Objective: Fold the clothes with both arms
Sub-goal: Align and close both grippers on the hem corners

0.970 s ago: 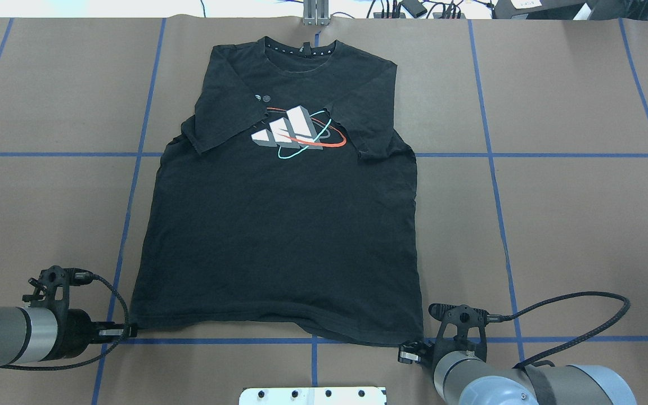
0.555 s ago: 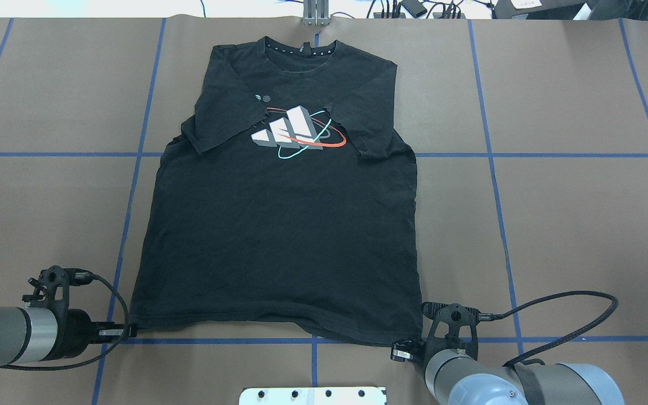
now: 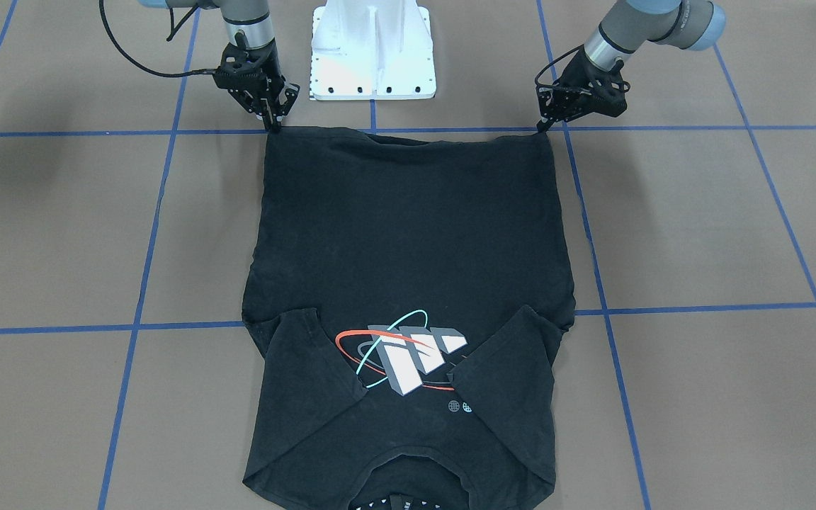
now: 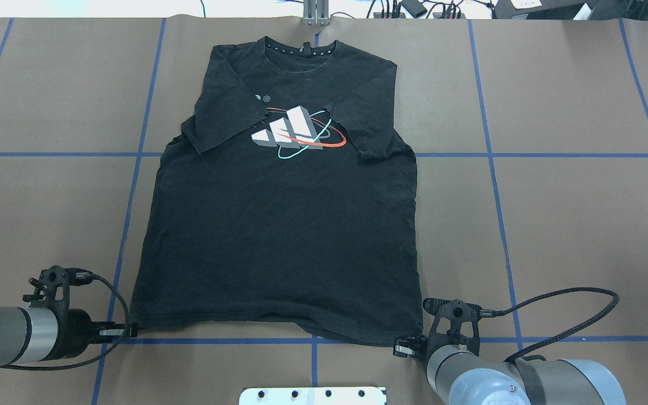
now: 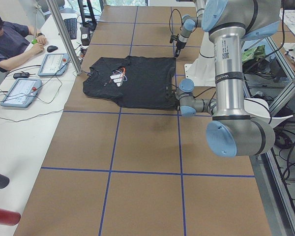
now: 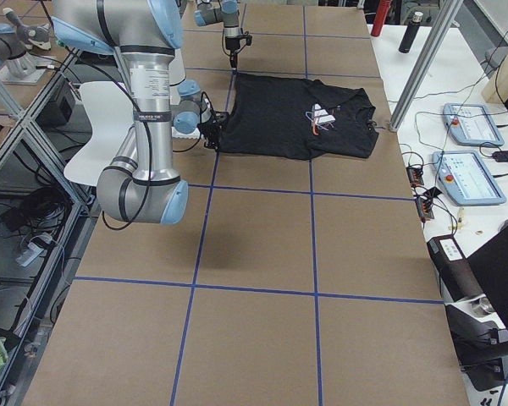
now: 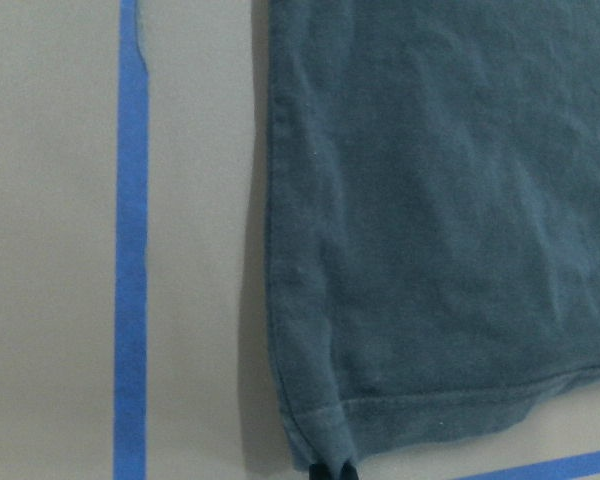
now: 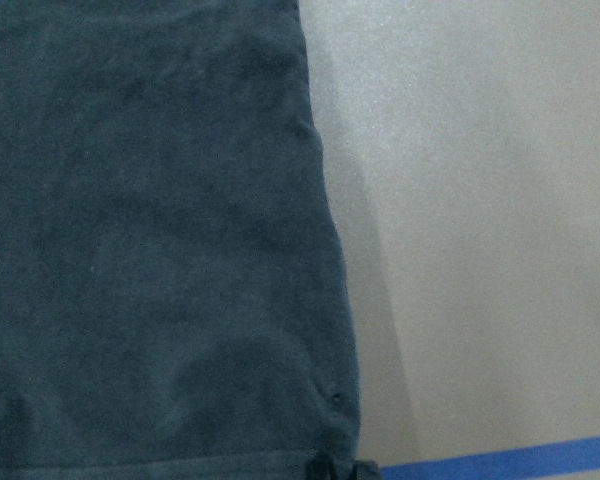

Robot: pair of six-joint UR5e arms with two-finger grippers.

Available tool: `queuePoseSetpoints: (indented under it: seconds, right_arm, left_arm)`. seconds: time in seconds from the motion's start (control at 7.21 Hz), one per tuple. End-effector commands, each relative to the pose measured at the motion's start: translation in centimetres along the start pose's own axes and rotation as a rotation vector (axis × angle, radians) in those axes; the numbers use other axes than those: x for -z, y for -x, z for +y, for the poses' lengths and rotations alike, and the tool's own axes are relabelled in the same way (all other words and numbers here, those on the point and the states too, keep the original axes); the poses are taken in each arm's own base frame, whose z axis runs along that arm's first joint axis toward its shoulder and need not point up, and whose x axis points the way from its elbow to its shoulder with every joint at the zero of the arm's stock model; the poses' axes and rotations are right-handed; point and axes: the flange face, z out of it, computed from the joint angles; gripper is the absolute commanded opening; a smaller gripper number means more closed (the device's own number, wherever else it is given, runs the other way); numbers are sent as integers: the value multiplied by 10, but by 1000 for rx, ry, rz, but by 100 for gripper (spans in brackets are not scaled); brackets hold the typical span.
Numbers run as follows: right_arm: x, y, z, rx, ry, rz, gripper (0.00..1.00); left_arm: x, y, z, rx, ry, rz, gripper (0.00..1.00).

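One hem corner of t-shirt (image 4: 279, 225) clenched: left pincer (image 4: 129, 331); right pincer (image 4: 406, 344) still closing on the other (sleeves folded inward).

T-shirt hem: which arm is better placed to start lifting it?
Left, marginally. The left gripper reaches a corner of the t-shirt at a slant; the right gripper points straighter down at its corner. Only the left jaw looks shut on cloth; the right is still closing.
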Motion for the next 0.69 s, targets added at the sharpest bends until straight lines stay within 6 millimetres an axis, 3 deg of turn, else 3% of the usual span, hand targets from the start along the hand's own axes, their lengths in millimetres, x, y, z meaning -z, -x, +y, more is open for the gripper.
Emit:
queuePoseSetpoints:
  seconds: [0.0, 0.28, 0.55]
  right_arm:
    - [4, 2, -2, -5, -1, -9, 0]
    - [20, -1, -15, -29, 48, -22, 0]
    - [54, -18, -16, -29, 153, -42, 0]
  left_arm:
    - [0, -4, 0, -1, -1, 7, 0]
    - [24, -25, 3, -6, 29, 65, 0]
    - [56, -47, 10, -17, 71, 132, 0]
